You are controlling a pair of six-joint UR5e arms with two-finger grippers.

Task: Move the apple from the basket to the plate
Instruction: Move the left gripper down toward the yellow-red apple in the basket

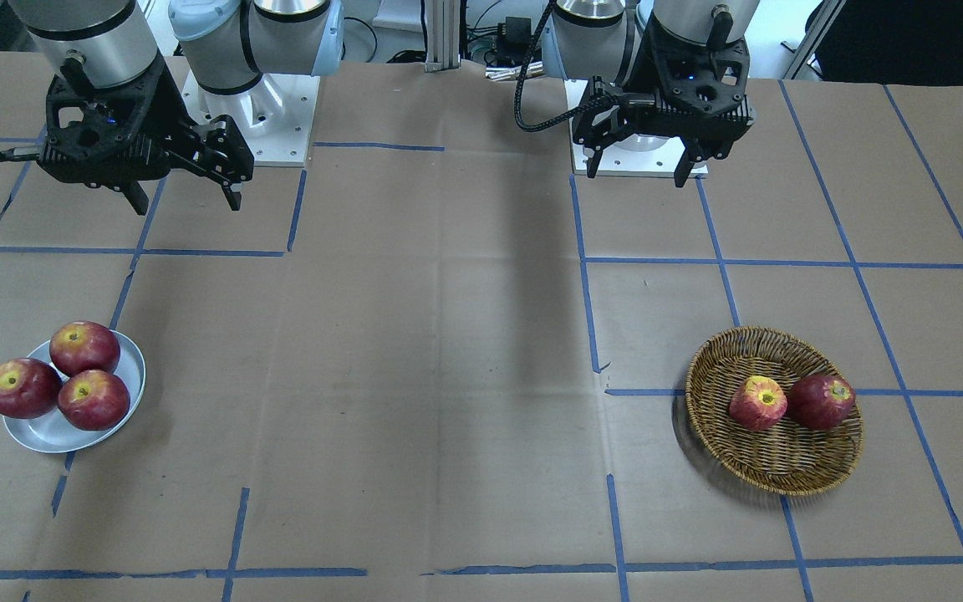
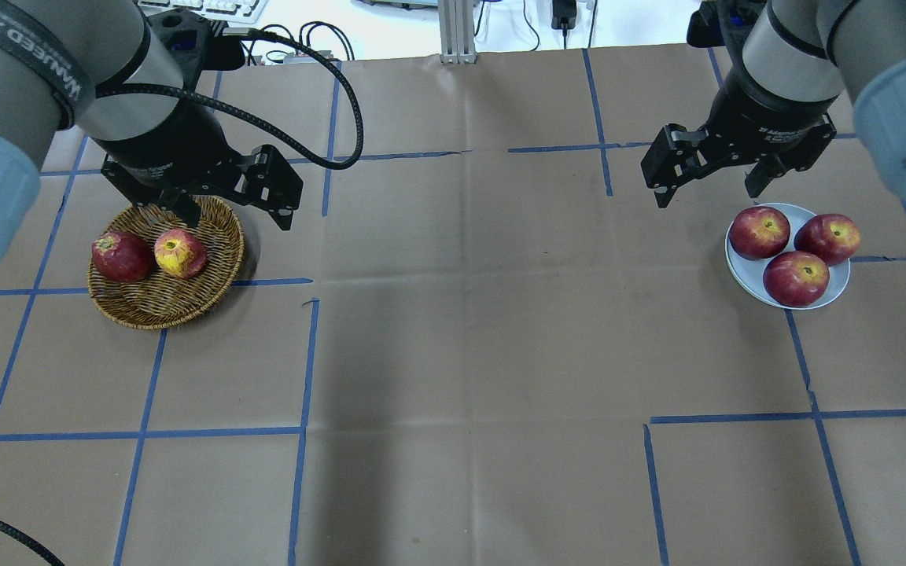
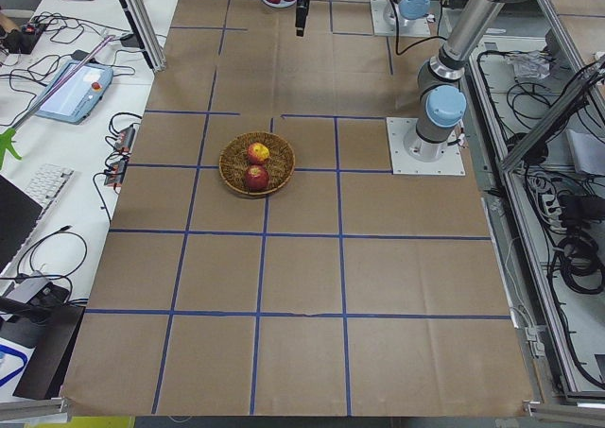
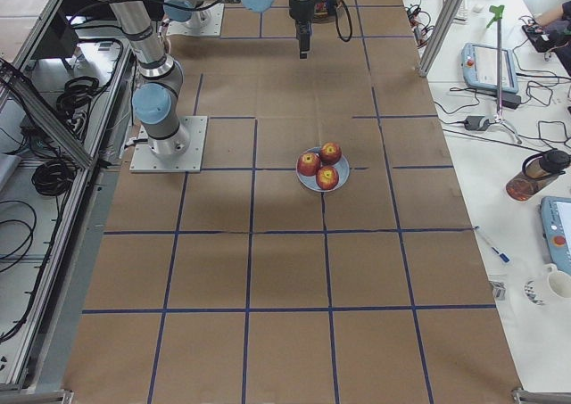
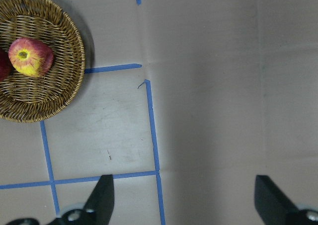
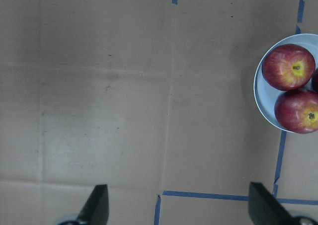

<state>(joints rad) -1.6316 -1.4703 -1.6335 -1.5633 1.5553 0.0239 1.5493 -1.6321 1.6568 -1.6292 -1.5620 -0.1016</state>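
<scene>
The pale streaky apple (image 1: 757,403) with a yellow-green stem patch lies in the wicker basket (image 1: 774,464), next to a darker red apple (image 1: 821,401). The pale apple also shows in the overhead view (image 2: 180,253) and the left wrist view (image 5: 31,56). The white plate (image 1: 47,431) holds three dark red apples. My left gripper (image 2: 237,216) is open and empty, raised above the table just beyond the basket (image 2: 162,303). My right gripper (image 2: 707,192) is open and empty, raised beside the plate (image 2: 740,271).
Brown paper with blue tape lines covers the table. The wide middle stretch between basket and plate is bare paper. The arm bases (image 1: 281,125) stand at the robot's edge. Operator desks with gear lie beyond the table edges in the side views.
</scene>
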